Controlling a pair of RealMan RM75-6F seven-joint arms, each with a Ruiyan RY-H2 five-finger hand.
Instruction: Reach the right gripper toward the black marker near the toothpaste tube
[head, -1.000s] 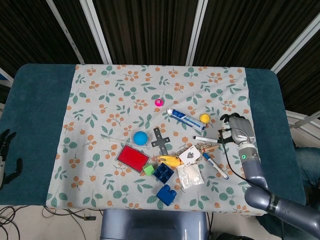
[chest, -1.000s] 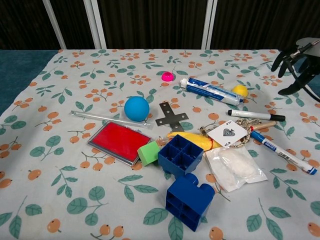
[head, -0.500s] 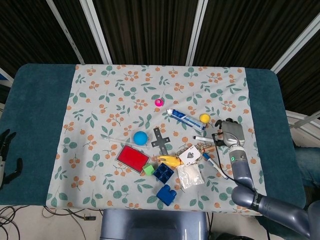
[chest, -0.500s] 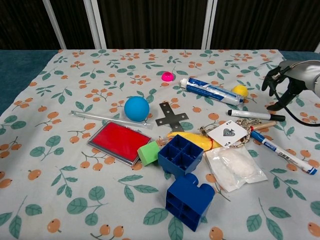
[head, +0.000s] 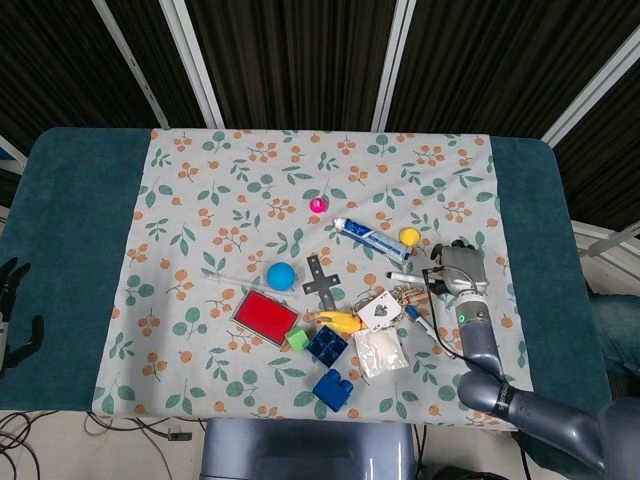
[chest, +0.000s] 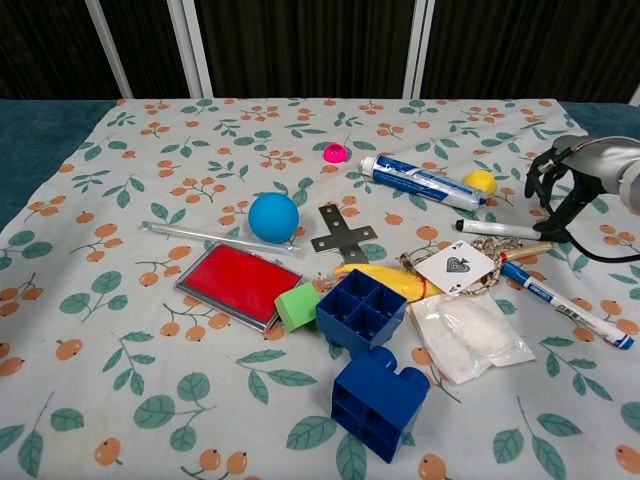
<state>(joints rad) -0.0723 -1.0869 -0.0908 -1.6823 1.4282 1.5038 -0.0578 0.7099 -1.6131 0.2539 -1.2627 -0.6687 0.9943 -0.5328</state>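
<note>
The black marker (chest: 497, 230) lies on the floral cloth just in front of the white and blue toothpaste tube (chest: 420, 180); the head view also shows the marker (head: 410, 278) and the tube (head: 372, 238). My right hand (chest: 558, 188) hangs over the marker's right end with its fingers apart and pointing down. The fingertips (chest: 553, 228) sit at that end and hide its tip. It holds nothing that I can see. In the head view the right hand (head: 456, 266) is just right of the marker. My left hand (head: 12, 312) hangs off the table's left edge, holding nothing.
A yellow ball (chest: 480, 181) lies by the tube's flat end. A blue and white pen (chest: 565, 305), a playing card (chest: 456, 266) and keys lie just in front of the marker. Blue blocks (chest: 362, 308), a red pad (chest: 238, 284) and a blue ball (chest: 273, 216) fill the middle.
My right hand has moved left and down from the table's right side to the marker's right end. The left hand and the objects have stayed still.
</note>
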